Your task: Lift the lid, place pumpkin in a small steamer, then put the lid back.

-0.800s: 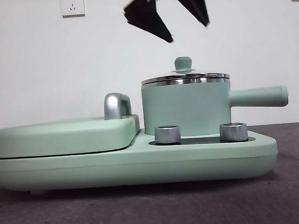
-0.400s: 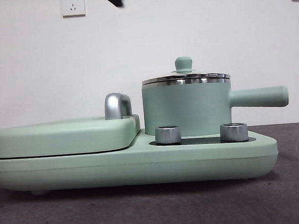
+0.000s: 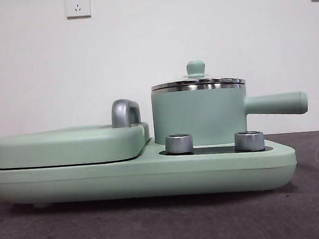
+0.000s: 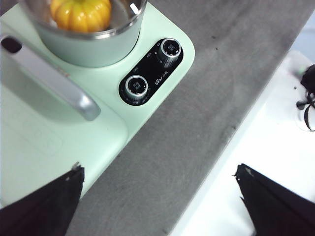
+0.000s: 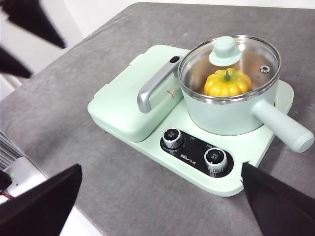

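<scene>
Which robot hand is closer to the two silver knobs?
Left, probably. The left gripper hangs open just past the knobs, which look big and near. The right gripper hangs open farther back, seeing the whole cooker.

1. The left hand (image 4: pixel 160 201) shows as 2 matte black jaws, each a flat wedge narrowing to a point.
2. The tip of each left jaw carries a small pale scuff.
3. The right hand (image 5: pixel 160 196) has the same 2 plain black wedge jaws, with no markings or screws visible.
4. Blurred black wedge shapes in the right wrist view's corner look like the other arm's hand.
</scene>
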`<state>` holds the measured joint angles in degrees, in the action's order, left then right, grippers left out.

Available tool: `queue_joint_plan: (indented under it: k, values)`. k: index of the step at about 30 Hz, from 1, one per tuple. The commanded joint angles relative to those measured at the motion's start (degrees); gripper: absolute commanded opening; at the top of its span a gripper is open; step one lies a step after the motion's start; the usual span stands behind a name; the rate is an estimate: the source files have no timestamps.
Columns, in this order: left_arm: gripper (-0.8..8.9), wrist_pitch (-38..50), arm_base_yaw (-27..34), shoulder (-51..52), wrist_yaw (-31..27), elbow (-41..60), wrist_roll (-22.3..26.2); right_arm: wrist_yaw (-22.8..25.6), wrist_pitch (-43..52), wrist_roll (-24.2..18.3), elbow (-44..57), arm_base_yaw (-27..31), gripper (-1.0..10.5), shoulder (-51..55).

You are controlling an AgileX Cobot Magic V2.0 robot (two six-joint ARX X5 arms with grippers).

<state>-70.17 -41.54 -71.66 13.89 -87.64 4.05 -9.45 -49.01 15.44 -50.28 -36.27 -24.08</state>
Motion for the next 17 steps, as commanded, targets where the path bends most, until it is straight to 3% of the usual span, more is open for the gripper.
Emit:
queue_joint_plan:
  k: [1,7,11,12,13,14,15,16,17]
  values:
    - [4.95,5.73,-0.46,8.79,0.31,8.68,-4.39,-0.17,0.33,0.68,-0.33,-0.35,5.1,-0.17]
    - [4.95,17.62,-0.46,28.09,-0.02,25.79,-11.32,-0.15,0.28,0.68,-0.33,-0.35,5.1,-0.17]
    - [4.85,21.62,-0.46,37.4,-4.07,32.57,-15.98,-0.22,0.13,0.7,-0.33,-0.35,5.1,-0.17]
    - [4.26,21.79,-0.46,38.86,-5.11,33.27,-17.14,-0.24,-0.09,0.81,-0.33,-0.35,5.0,-0.17]
    - [2.46,21.7,-0.46,40.22,-5.57,33.66,-17.84,-0.57,-0.66,1.51,-0.33,-0.35,3.7,-0.17]
    - [0.0,21.57,-0.46,41.22,-5.57,33.73,-17.81,-1.31,-1.4,1.7,-0.33,-0.35,1.1,-0.17]
    - [0.33,21.84,-0.46,41.97,-5.7,33.73,-17.84,-1.51,-2.08,1.62,-0.33,-0.37,-0.3,-0.17]
    - [0.04,22.16,-0.46,42.75,-6.1,33.73,-17.84,-1.22,-2.58,1.9,-0.33,-0.35,0.4,-0.17]
    - [0.06,22.25,-0.46,43.39,-6.6,33.73,-17.9,-1.01,-2.93,1.95,-0.33,-0.35,0.1,-0.17]
